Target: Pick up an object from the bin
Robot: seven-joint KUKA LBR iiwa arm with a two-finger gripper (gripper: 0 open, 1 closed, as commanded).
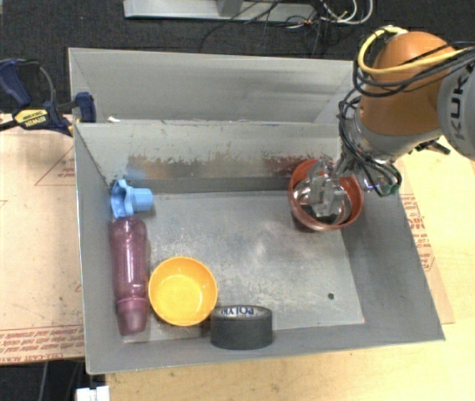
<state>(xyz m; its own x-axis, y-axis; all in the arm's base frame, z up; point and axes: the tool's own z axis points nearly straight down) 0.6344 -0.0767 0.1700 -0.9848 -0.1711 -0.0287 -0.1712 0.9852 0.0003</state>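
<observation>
Camera view: we look down on a grey metal bin point(287, 266), and the arm enters from the right
Arm: we see its rounded orange cover point(400, 82) above the bin's right rear corner, with dark cables looped around it
Gripper point(327, 197): lowered into the red bowl, its metal end showing against the bowl's inside
Claw state: we cannot tell whether it is wide or narrow, nor whether it grips anything
Red bowl point(308, 217): on the bin floor in the right rear corner, near the back wall, mouth facing up; this is the thing the gripper is over
Pink bottle point(129, 274): lying along the left wall, well apart from the gripper, its length running front to rear
Blue cap point(128, 199): at the bottle's rear end, touching it
Yellow bowl point(183, 291): mouth up, at the front left, just beside the bottle's lower half
Black tape roll point(241, 326): standing on its edge at the front edge of the floor, touching or almost touching the yellow bowl's right front side; we cannot tell which
Floor between: bare scuffed metal separates the red bowl from the three things on the left
</observation>
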